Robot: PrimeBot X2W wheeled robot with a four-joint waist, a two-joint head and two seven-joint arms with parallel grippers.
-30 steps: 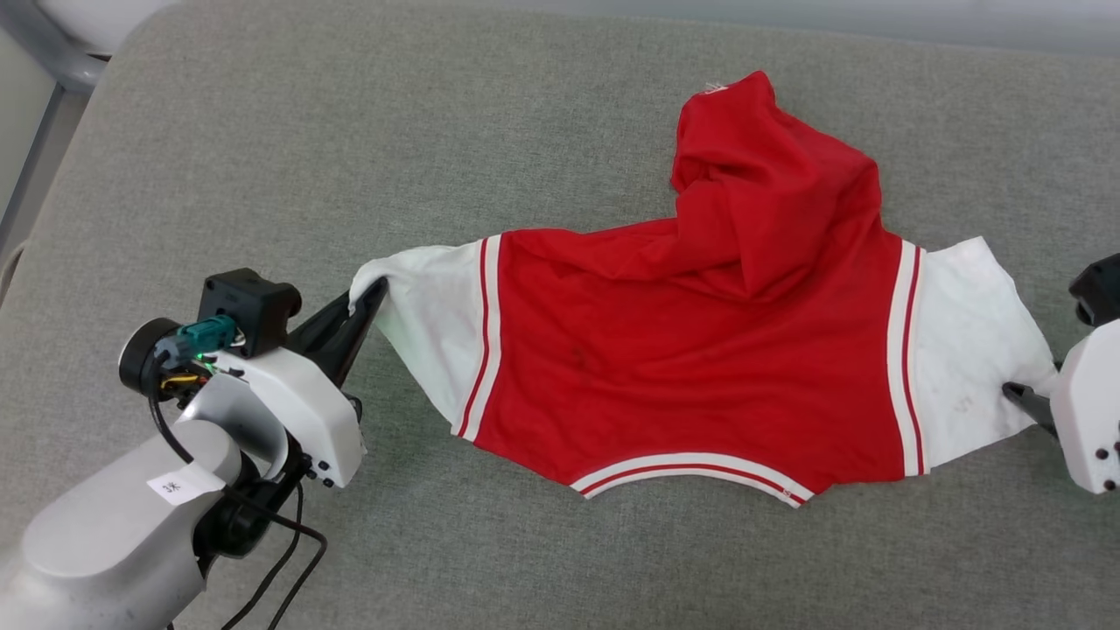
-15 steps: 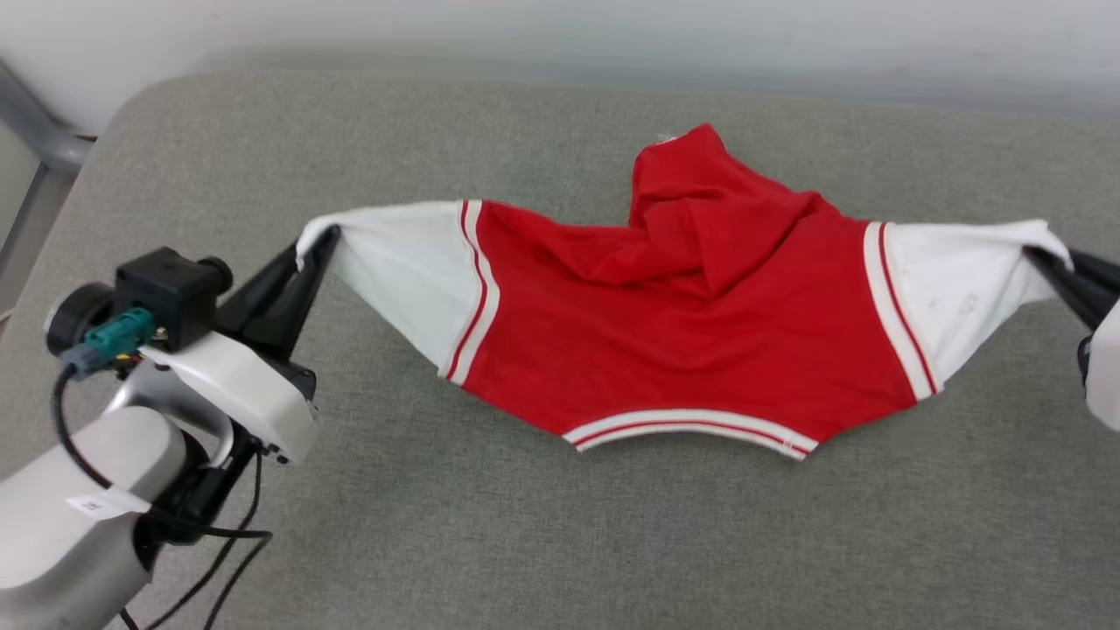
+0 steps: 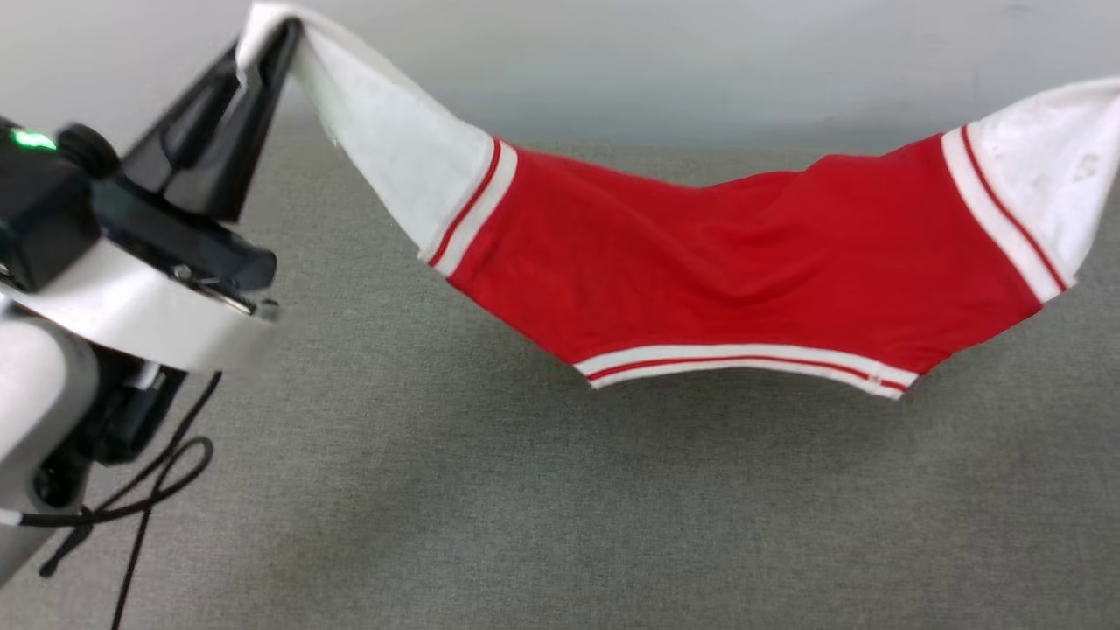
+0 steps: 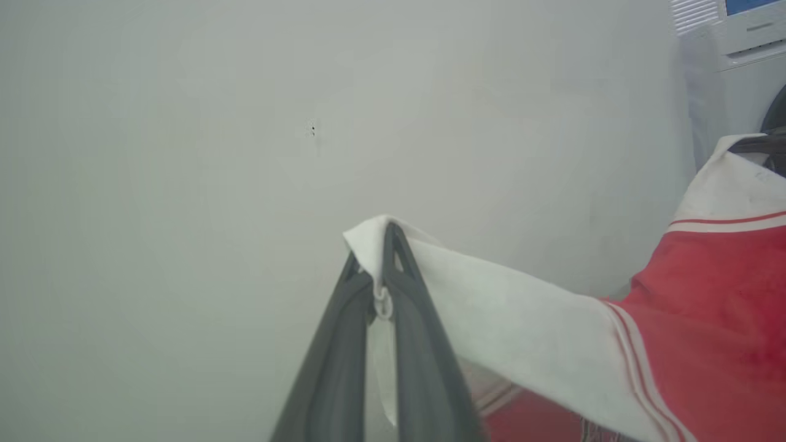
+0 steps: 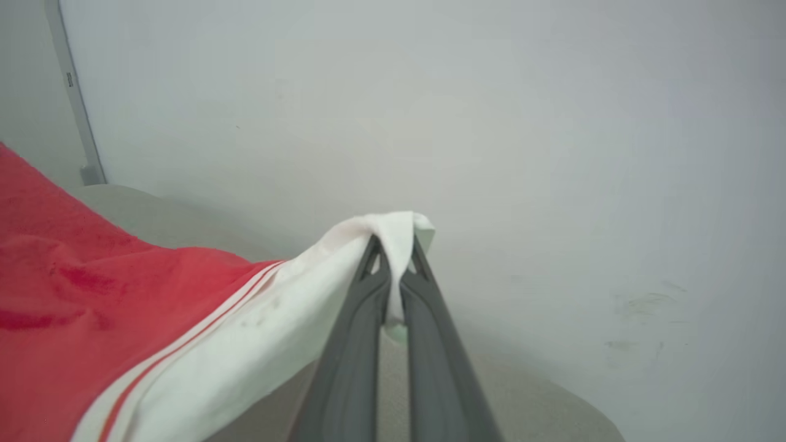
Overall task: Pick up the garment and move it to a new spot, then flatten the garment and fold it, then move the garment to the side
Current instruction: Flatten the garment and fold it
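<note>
Change since a second ago: the garment, then lying spread on the worktop with a heap of red cloth toward the far edge, is now lifted and slung in the air between the two arms. The right gripper, then open at its sleeve, has closed on it. The head camera has tilted up as well.

1. Garment: red body, white sleeves, red-and-white striped bands. It hangs in a shallow sag over the middle of the worktop, highest at both sleeve tips. Its lowest part is the striped band along the near edge, which hangs above the grey surface with a soft shadow beneath. Whether the far side touches the worktop cannot be told.

2. Left gripper: fingers pressed together on the tip of the left sleeve, with white cloth pinched between them and folded over the tips. It is held high over the worktop's left side, in front of the wall. A green light glows on the wrist housing, and a black cable loops below.

3. Right gripper: fingers closed on the tip of the right sleeve – cloth bunched over the tips – above the worktop's right side.

4. Worktop: grey woven cover, with a rounded far edge in the right wrist view.

5. Surroundings: pale wall behind the far edge. The left wrist view has a white appliance beyond the right sleeve.
</note>
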